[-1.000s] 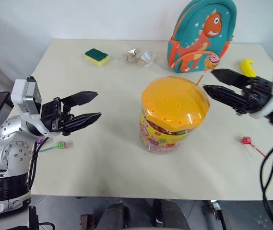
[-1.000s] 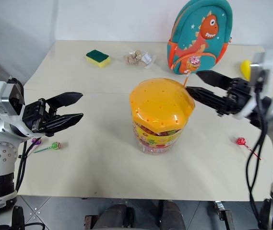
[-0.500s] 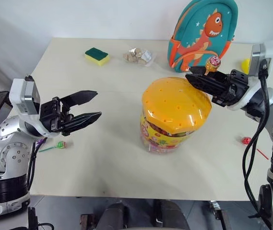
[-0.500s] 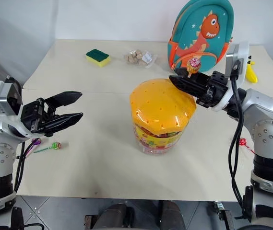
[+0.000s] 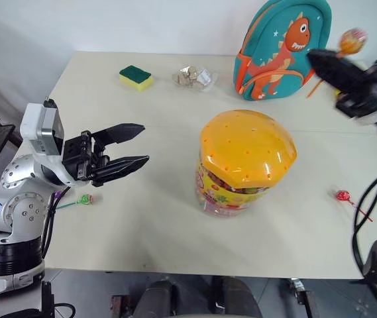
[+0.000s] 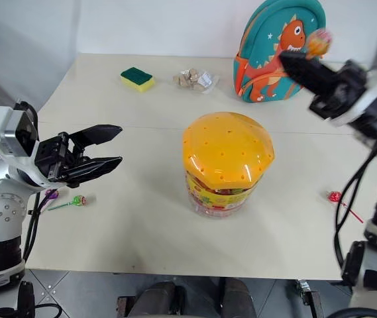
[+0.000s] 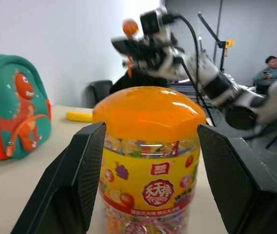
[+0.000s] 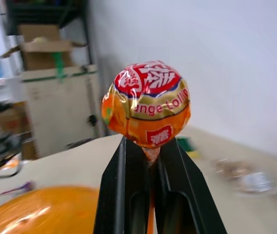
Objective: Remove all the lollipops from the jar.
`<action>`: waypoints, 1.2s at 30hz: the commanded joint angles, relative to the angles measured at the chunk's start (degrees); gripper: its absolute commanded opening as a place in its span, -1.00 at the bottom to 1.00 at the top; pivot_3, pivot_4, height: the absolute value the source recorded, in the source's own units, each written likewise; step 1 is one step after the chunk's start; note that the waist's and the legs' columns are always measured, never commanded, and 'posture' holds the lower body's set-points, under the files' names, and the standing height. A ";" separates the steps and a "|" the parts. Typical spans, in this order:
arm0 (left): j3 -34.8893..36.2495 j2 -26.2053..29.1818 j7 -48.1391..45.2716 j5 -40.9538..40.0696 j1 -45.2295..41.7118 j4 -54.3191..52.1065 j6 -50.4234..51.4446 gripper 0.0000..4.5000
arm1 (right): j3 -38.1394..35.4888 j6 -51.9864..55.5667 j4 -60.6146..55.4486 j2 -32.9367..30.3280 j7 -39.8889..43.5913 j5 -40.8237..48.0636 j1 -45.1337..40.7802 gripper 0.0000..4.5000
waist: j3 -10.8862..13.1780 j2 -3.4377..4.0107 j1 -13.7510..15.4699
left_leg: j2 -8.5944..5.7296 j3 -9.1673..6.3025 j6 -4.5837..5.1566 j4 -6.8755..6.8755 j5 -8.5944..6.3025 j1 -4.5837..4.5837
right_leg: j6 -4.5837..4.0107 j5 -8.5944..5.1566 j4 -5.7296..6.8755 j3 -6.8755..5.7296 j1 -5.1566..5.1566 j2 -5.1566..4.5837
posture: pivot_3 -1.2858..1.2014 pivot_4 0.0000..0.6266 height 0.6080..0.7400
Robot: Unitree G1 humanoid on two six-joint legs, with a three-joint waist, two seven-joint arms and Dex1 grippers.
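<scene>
On the tabletop [image 5: 142, 218], the orange-lidded jar [image 5: 244, 162] is sitting near centre. Far right above it, the right gripper [image 5: 327, 63] is pinching an orange lollipop [image 5: 351, 41] by its stick, jaws shut. The left gripper [image 5: 138, 144] is hovering left of the jar, jaws wide. A red lollipop [image 5: 341, 196] is lying right, a green lollipop [image 5: 84, 199] left.
</scene>
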 commanded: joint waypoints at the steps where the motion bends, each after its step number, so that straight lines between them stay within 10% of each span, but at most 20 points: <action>1: -1.25 0.63 -2.26 0.33 -0.76 -1.41 -1.02 0.41 | -2.72 -1.26 7.56 -8.92 0.88 -7.84 4.67 -0.98 | 0.00 -0.01 0.09 | -0.01 0.00 0.01 0.00 0.00 -0.03 | 0.01 0.00 -0.04 -0.03 0.00 0.00 | 0.03 -0.52 1.00; 7: -4.17 1.55 -6.52 3.03 0.14 -0.11 -2.17 0.41 | 6.52 -8.75 18.62 -18.05 -1.89 -28.95 20.79 -0.98 | -0.02 -0.03 -0.17 | 0.04 0.10 0.04 0.00 0.01 -0.16 | 0.05 0.03 -0.10 -0.15 -0.04 0.04 | 0.03 -0.52 1.00; 18: -6.26 1.85 -5.54 6.26 0.21 1.68 -1.30 0.41 | 10.02 -17.01 27.09 -12.23 -7.61 -40.96 29.09 -0.98 | -0.01 0.18 -0.91 | 0.07 0.66 0.00 -0.08 0.08 0.39 | 0.05 0.03 0.26 0.12 -0.01 0.03 | 0.03 -0.52 1.00; 31: -5.39 4.65 0.03 13.16 0.51 4.45 -3.41 0.41 | -7.56 -26.91 18.91 -6.85 7.49 -26.28 33.35 0.98 | -0.01 0.18 -0.54 | 0.07 0.57 -0.01 -0.12 0.08 0.38 | 0.05 0.03 0.18 0.18 0.04 0.05 | 0.03 -0.52 1.00; 36: -1.77 6.07 1.73 17.45 3.58 9.58 -8.16 0.41 | -14.44 -31.71 9.47 -4.19 16.16 -17.48 33.24 0.98 | 0.01 0.23 -0.46 | 0.07 0.58 -0.01 -0.14 0.07 0.39 | 0.05 0.03 0.17 0.16 0.03 0.06 | 0.03 -0.52 1.00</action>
